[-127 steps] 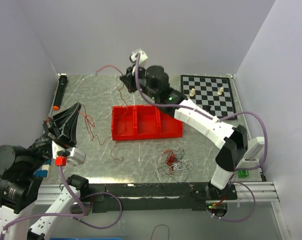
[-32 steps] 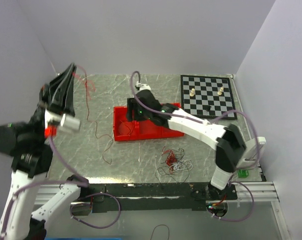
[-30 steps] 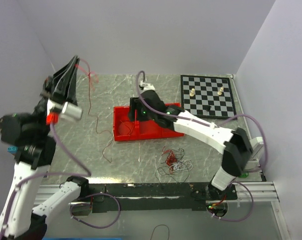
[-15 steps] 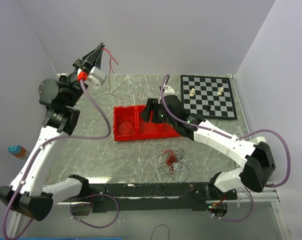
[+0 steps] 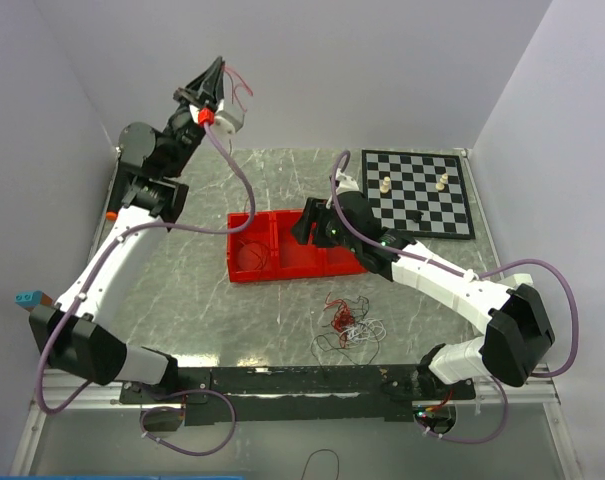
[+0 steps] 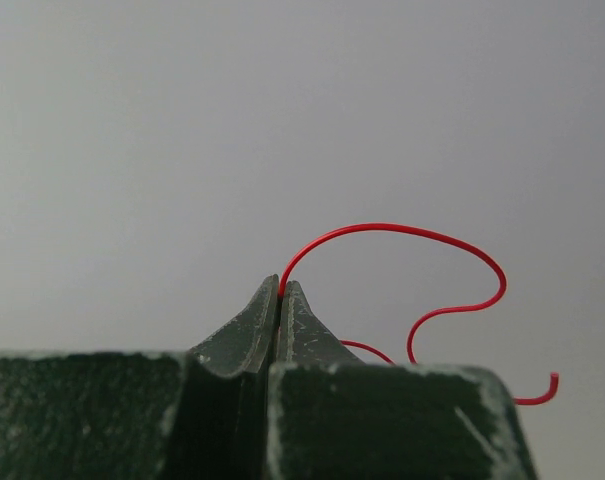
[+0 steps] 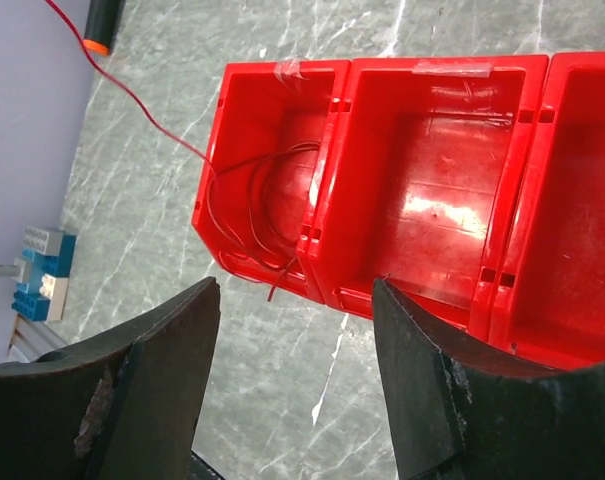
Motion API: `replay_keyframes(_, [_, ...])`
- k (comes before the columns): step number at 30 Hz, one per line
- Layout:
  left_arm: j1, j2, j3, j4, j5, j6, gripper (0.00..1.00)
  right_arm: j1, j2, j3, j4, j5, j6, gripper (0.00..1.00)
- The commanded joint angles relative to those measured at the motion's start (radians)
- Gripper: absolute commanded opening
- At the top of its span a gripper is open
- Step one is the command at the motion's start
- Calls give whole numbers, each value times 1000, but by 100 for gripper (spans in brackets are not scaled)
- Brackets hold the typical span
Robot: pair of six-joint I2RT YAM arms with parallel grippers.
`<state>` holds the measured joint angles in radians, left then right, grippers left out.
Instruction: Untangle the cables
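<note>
Left gripper: held high, fingers pinched on thin red wire.
Right gripper: fingers spread, positioned over red plastic three-compartment tray.
Tangled red-white-black wire bundle: laid on grey marbled table.

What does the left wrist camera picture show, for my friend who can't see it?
The left gripper is pinched shut on a thin red wire. The wire loops up and to the right from the dark fingertips, then curls back down, in front of a plain grey background.
</note>
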<state>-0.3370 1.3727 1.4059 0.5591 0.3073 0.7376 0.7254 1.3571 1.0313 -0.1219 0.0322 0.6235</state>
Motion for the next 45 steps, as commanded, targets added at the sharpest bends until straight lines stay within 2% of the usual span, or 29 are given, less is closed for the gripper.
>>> replay_keyframes(1, [1, 23, 119, 108, -36, 19, 1, -9, -27, 1, 53, -20, 12, 68])
replay_keyframes(10, [1, 19, 113, 128, -54, 42, 1, -9, -21, 3, 47, -26, 18, 67])
replay_keyframes(16, [1, -56, -39, 102, -45, 42, 1, -9, -27, -10, 45, -18, 19, 66])
replay_keyframes(23, [1, -181, -183, -56, -16, 22, 1, -11, -35, -4, 22, -9, 8, 65])
replay_keyframes(27, [1, -228, -261, -93, -4, 34, 1, -11, -36, 1, 13, -12, 8, 65])
replay_keyframes(33, [0, -218, -317, -197, -109, 19, 1, -11, -53, -8, -5, -6, 13, 64])
replay_keyframes(37, [0, -216, -329, -303, -152, -52, 1, -11, -62, -17, -16, 11, 10, 64])
replay_keyframes(41, [-10, -198, -260, -488, -131, -194, 1, -12, -67, -27, -19, 23, 15, 64])
replay_keyframes(45, [-11, -225, -223, -616, 59, -308, 1, -20, -70, -43, -10, 29, 24, 64])
